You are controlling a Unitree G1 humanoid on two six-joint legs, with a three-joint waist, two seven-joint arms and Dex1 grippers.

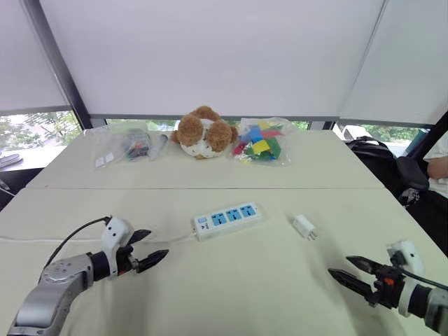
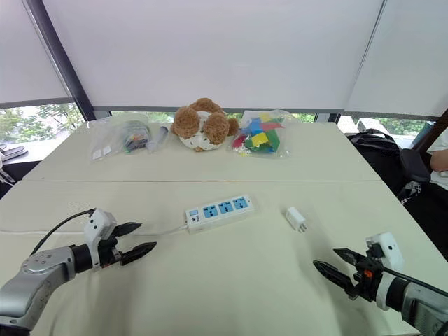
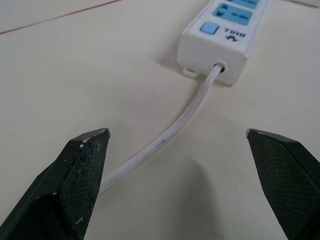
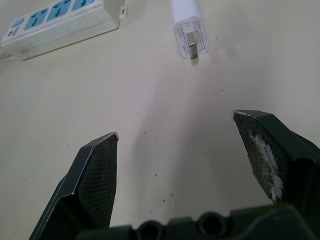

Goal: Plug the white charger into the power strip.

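Both arms reach in low over the pale surface from the near corners, angled inward. The left gripper has its fingers spread apart, empty, pointing right toward the switch end of the power strip at centre. The right gripper, fingers also apart and empty, points left, near of the white charger, which lies right of the strip.

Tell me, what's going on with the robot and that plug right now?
Left hand and right hand open, empty. White charger lying on table, apart from power strip. Nothing between them.
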